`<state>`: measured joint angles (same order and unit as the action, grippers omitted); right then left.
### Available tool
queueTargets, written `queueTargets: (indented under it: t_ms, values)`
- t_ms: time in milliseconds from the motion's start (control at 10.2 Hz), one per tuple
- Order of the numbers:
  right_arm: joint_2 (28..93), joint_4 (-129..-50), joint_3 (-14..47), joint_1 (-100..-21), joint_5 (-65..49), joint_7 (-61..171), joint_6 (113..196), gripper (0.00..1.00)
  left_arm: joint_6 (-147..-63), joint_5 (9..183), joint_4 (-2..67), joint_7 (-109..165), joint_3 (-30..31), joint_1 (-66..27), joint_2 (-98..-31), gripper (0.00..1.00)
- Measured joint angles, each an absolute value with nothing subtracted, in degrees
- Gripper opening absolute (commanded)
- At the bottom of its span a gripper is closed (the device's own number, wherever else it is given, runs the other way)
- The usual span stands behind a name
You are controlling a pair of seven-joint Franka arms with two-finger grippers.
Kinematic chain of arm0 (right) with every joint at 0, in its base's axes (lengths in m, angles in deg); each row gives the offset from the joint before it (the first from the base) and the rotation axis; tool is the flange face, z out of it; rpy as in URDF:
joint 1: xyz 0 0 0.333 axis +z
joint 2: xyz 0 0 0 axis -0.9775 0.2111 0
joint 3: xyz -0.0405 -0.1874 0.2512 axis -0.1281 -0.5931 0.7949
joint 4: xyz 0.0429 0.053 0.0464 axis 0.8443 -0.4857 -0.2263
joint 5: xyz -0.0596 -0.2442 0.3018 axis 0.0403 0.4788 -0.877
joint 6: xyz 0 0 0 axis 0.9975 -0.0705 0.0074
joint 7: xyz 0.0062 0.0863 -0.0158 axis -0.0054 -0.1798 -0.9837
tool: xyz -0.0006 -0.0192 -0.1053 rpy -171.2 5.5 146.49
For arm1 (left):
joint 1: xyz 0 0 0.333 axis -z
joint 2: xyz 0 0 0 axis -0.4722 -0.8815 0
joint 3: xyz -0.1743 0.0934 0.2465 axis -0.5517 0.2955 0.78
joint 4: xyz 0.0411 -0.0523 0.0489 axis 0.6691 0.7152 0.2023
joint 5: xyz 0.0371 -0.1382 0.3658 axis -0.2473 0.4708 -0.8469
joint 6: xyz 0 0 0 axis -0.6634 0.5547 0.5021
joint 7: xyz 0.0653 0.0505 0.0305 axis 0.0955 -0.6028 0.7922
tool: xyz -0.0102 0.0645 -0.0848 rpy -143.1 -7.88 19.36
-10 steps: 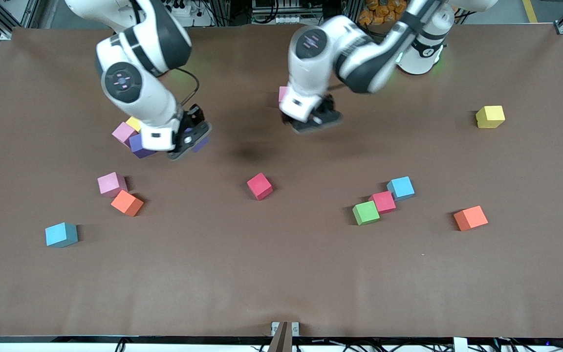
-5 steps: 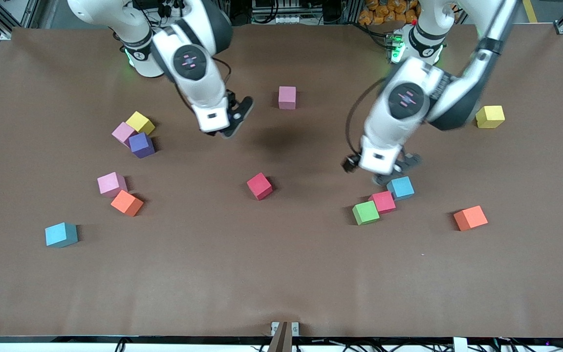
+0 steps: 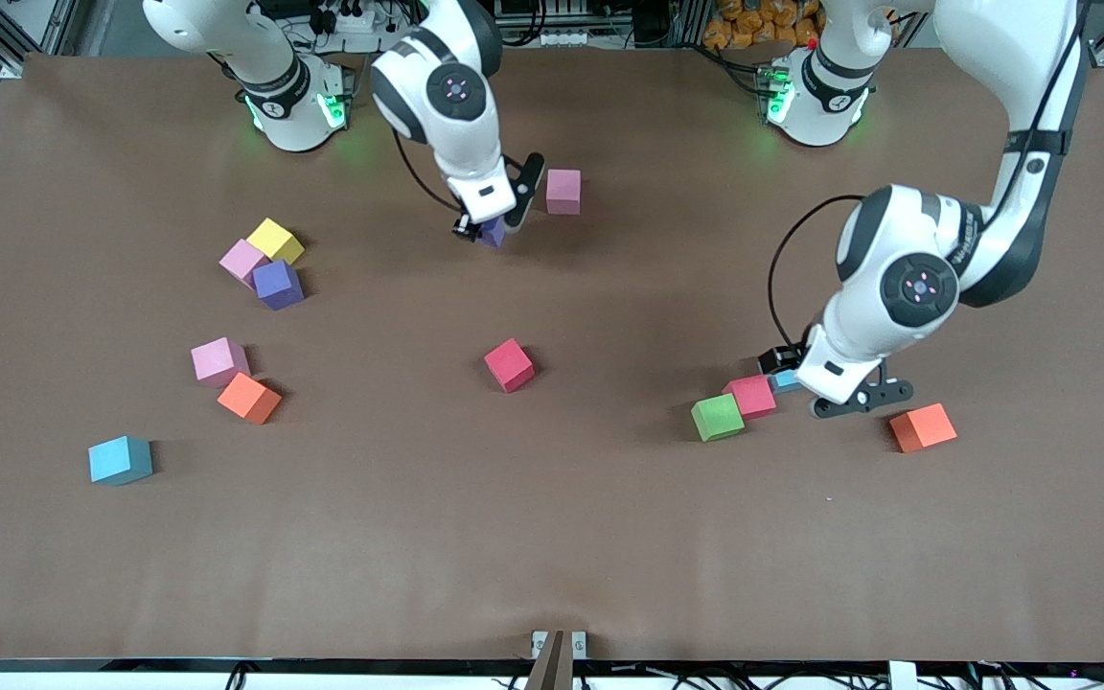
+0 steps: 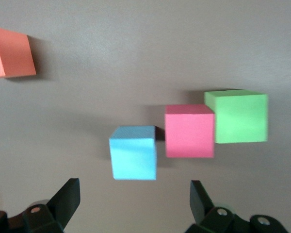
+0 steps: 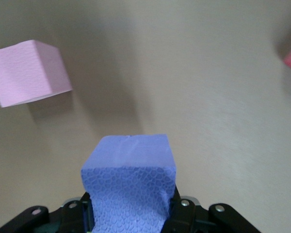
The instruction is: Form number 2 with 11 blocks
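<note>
No number 2 exists yet; the blocks lie scattered. The right gripper clasps a purple cube beside the pink cube, apparently about to set it down flush. The left gripper, spread wide, hangs over the blue cube; next it must descend and close.

Cube count: three pink cubes, two purple cubes, two red cubes, two orange cubes, two light blue cubes, one green cube, two yellow cubes.
</note>
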<state>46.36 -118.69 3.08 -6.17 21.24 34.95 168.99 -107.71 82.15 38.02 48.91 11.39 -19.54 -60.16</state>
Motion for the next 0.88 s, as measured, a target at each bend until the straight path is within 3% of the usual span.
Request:
queueTargets:
  t_ms: [293,878]
  values:
    - [46.7,-121.2,-1.0,2.3,18.8,34.9,172.2,0.12,-115.8,82.1,40.1,46.5,13.2,-19.5,-64.8,1.0]
    - [53.3,-123.2,-1.9,11.1,14.6,35.1,182.9,0.12,-116.2,82.2,41.1,46.5,13.8,-19.4,-66.0,1.0]
